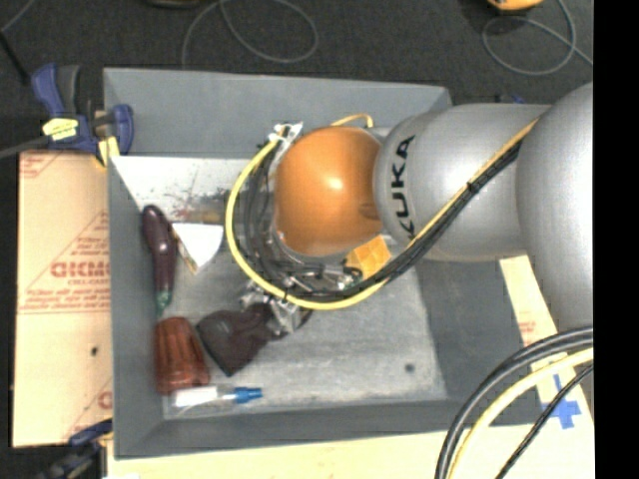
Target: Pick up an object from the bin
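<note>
My gripper (272, 310) is hanging low over the grey metal bin's (384, 367) front-left part, right at a dark maroon crumpled lump (232, 339). Open or closed: I cannot tell. A reddish-brown ribbed piece (178, 355) is lying just beside the lump, toward the left wall.

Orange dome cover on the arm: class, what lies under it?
Below the orange dome cover the gripper pokes out next to a dark maroon crumpled lump. The grey metal bin floor straight beneath is covered; anything there is hidden.
</note>
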You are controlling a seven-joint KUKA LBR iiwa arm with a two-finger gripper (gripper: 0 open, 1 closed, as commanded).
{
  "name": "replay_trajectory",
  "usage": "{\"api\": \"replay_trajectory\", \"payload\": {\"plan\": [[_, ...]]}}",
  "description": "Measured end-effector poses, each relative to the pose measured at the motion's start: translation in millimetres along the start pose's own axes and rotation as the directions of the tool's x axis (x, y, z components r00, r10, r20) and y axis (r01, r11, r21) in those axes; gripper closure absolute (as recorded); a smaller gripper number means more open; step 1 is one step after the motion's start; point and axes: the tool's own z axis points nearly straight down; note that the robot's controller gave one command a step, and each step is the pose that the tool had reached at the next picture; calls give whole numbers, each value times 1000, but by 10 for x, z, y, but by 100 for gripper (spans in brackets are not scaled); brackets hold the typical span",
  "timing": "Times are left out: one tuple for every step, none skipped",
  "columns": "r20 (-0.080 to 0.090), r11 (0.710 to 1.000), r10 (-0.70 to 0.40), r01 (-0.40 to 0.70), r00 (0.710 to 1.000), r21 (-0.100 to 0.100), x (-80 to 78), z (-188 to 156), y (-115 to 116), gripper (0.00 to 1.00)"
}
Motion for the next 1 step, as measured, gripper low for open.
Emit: {"api": "replay_trajectory", "payload": {"plan": [[0,1000,0,0,1000,0,-4,-201,-3,100]]}}
